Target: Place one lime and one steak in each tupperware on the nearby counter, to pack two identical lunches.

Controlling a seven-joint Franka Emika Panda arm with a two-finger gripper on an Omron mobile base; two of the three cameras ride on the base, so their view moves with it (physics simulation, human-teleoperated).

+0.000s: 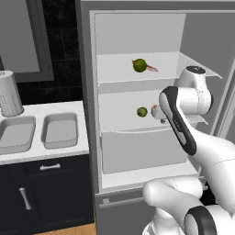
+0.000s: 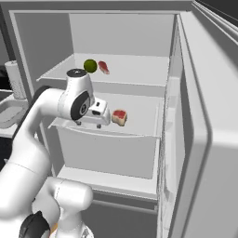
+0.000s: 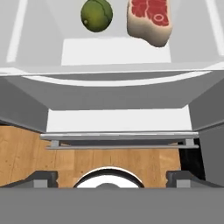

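The fridge stands open. On its upper shelf lie a lime point(image 1: 139, 65) point(image 2: 90, 65) and a steak point(image 1: 152, 69) point(image 2: 103, 67). The middle shelf holds a second lime point(image 1: 142, 111) point(image 3: 96, 15) and a second steak point(image 2: 119, 117) point(image 3: 149, 19), side by side. My gripper point(image 3: 112, 179) hangs in front of that shelf's front edge, short of both, open with nothing between its fingertips point(image 3: 41, 178). Two tupperware tubs point(image 1: 17, 133) point(image 1: 59, 129) sit on the white counter point(image 1: 46, 153) left of the fridge, their bottoms bare.
A perforated metal cylinder point(image 1: 9, 93) stands at the back of the counter. The fridge door point(image 2: 204, 139) hangs open on the right. Under the middle shelf is a closed drawer point(image 1: 142, 149) point(image 3: 118, 94), and wooden floor point(image 3: 26, 153) below it.
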